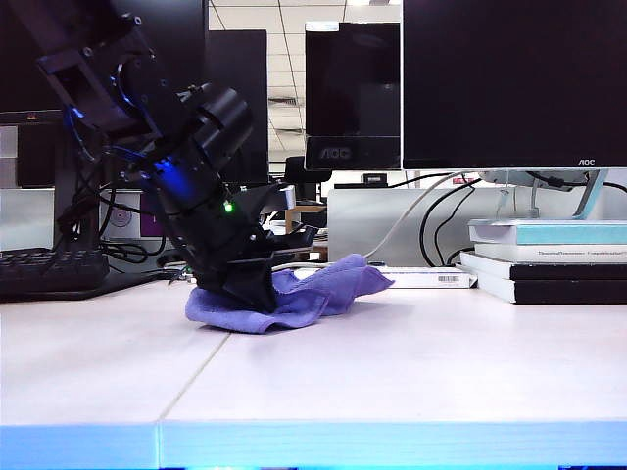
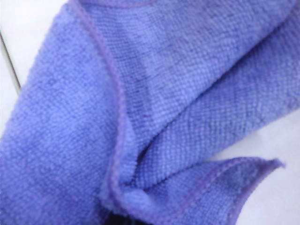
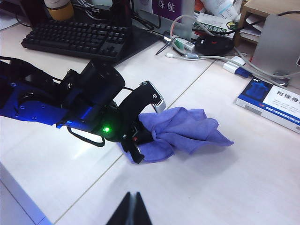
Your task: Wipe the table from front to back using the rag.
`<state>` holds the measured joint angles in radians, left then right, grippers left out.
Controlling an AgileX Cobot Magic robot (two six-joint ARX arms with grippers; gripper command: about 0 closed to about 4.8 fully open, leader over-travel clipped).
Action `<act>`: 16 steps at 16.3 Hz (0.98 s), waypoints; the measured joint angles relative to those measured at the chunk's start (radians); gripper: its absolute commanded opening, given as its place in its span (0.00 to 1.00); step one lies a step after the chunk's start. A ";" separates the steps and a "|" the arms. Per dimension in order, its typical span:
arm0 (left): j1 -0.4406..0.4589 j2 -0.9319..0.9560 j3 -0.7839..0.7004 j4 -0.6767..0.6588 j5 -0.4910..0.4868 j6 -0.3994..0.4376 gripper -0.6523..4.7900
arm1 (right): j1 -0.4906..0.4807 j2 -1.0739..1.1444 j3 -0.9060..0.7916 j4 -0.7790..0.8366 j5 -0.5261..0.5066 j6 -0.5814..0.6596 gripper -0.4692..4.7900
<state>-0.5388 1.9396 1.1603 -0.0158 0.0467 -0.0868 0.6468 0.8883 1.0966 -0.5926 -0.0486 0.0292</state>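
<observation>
The lavender rag (image 1: pixel 328 286) lies bunched on the pale table (image 1: pixel 392 372), left of its middle and towards the back. My left gripper (image 1: pixel 250 292) presses down on the rag's near-left end, shut on a fold of it. In the left wrist view the rag (image 2: pixel 164 108) fills almost the whole picture, and only a dark sliver of the left gripper (image 2: pixel 125 219) shows under a pinched fold. The right wrist view shows the left gripper (image 3: pixel 139 146) on the rag (image 3: pixel 187 129). My right gripper (image 3: pixel 132 197) hangs above the bare table (image 3: pixel 234 178), shut and empty.
A black keyboard (image 1: pixel 49 269) lies at the back left. Monitors (image 1: pixel 514 83) stand along the back, with a stack of books (image 1: pixel 549 259) at the right. A blue and white box (image 3: pixel 272 98) and cables (image 3: pixel 206 58) lie behind the rag.
</observation>
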 measured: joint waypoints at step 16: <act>-0.164 -0.335 -0.410 -0.001 0.002 -0.090 0.11 | 0.000 0.000 0.000 0.000 0.000 0.000 0.10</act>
<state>-0.7029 1.6043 0.7502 -0.0170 0.0490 -0.1764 0.6468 0.8883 1.0966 -0.5930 -0.0483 0.0296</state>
